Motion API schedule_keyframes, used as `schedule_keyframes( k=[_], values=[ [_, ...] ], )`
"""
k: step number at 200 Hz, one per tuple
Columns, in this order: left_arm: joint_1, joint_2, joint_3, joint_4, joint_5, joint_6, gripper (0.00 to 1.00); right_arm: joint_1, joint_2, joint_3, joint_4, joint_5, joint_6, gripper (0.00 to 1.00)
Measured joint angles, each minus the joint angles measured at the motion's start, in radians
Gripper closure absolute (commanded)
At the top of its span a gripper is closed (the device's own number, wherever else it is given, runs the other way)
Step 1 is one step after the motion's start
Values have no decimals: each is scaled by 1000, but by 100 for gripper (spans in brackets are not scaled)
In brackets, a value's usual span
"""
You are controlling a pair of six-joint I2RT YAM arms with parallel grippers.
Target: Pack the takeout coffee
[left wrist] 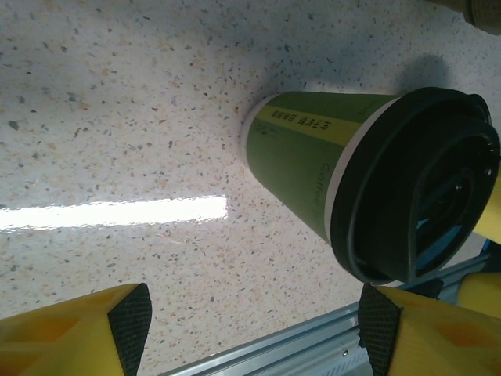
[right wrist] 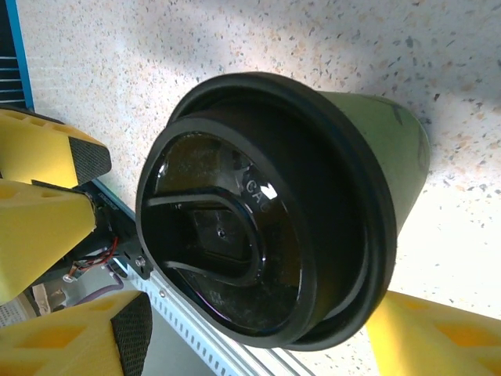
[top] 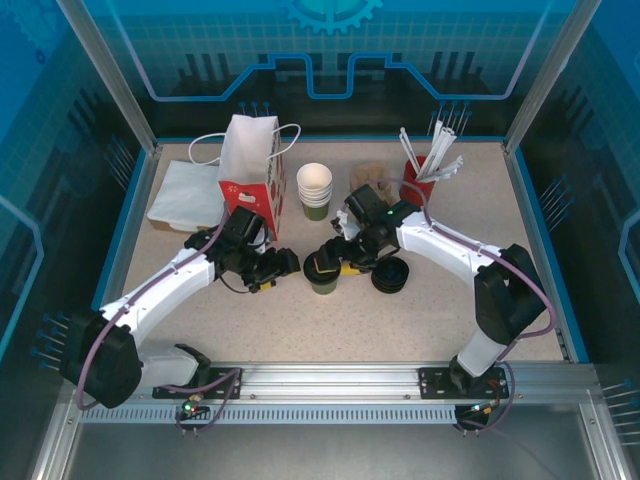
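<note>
Both claws released: takeout coffee (left wrist: 301, 153) ahead of left claw (left wrist: 254, 325), lid (right wrist: 235, 235) inside right claw (right wrist: 270, 337). Off-centre squeeze could tip it over on the counter (left wrist: 117, 117).

**Robot lab cell set up as a coffee counter**

This is a robotics test cell. Aluminium posts (top: 105, 70) and blue panels (top: 200, 40) printed with a gear (top: 333, 12) wall in a speckled table (top: 300, 325). Two white arms (top: 170, 280) are bolted to a metal rail (top: 330, 378) at its near edge. Coffee-stand props sit on the table: a lidded cup (top: 323, 272), stacked cups (top: 314, 188), loose lids (top: 390, 277), a paper bag (top: 250, 165), napkins (top: 185, 190) and a straw holder (top: 423, 186).
</note>
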Motion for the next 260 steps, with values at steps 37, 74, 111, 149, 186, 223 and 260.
schedule_keyframes(
  k=[37,74,111,149,186,223,260],
  values=[
    [0,10,-7,40,36,-17,28,6,-1,-14,5,-8,9,25],
    [0,39,-8,71,55,-18,31,-7,-37,-20,-6,6,10,28],
    [0,69,-8,100,70,-27,36,-39,-66,-20,-6,10,10,35],
    [0,95,-8,123,70,-36,40,-41,-56,-18,-7,10,10,39],
    [0,112,-8,132,72,-35,43,-41,-9,3,-11,13,10,43],
    [0,114,-8,139,77,-35,45,-41,21,22,-21,29,9,48],
    [0,116,-8,141,77,-32,45,-41,29,29,-40,37,2,53]
  ],
)
